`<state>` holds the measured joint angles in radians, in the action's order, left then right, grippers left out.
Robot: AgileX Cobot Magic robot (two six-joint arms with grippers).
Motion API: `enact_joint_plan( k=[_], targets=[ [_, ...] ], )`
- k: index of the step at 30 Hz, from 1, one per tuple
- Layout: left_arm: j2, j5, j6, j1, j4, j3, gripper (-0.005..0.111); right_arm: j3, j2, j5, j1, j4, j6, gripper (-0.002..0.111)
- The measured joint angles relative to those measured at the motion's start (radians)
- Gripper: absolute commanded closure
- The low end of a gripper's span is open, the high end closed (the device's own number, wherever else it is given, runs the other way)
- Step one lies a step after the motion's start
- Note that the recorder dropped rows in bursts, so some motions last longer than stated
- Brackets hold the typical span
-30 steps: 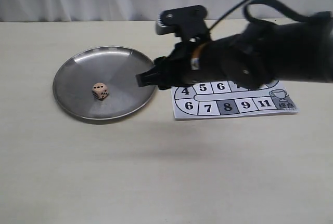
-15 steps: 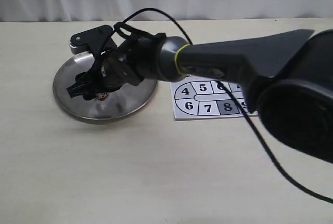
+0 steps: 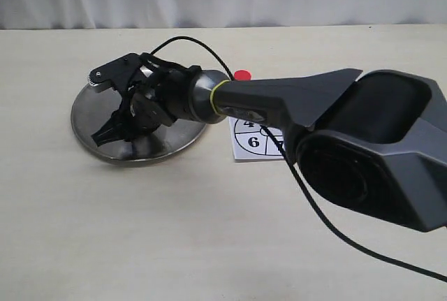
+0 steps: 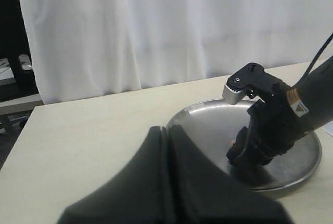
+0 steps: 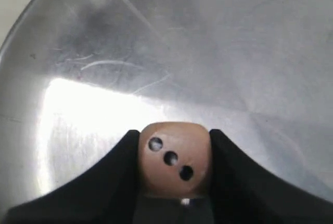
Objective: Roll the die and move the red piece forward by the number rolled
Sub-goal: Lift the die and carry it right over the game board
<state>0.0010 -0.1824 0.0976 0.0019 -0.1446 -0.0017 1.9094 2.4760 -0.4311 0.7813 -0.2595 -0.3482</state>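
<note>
The die (image 5: 174,156), a pale wooden cube showing three dark pips, sits between the two black fingers of my right gripper (image 5: 174,141), which press on both of its sides. The gripper (image 3: 108,132) is down inside the round steel plate (image 3: 87,116), and the die is hidden behind it in the exterior view. The red piece (image 3: 242,75) peeks out behind the right arm, at the far edge of the numbered board (image 3: 251,142). My left gripper (image 4: 167,129) is shut with nothing in it, well above the table.
The right arm (image 3: 293,102) stretches across the board and hides most of its squares; only 4 and 6 show. The plate lies left of the board on the pale table (image 3: 209,231). A white curtain (image 4: 156,26) hangs behind the table.
The right arm swung left from above the board into the plate, came down over the die and closed on it. The red piece came into view behind the arm.
</note>
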Motion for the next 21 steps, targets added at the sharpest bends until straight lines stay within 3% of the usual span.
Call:
enact_joint_plan(
  k=[12,21],
  targets=[
    [0.0,0.0,0.0,0.0,0.0,0.0,0.107,0.056,-0.232,-0.388,-0.019,-0.14,0.035,0.104],
    [0.0,0.0,0.0,0.0,0.0,0.0,0.107,0.031,-0.438,-0.561,-0.182,-0.139,0.074,0.104]
  ],
)
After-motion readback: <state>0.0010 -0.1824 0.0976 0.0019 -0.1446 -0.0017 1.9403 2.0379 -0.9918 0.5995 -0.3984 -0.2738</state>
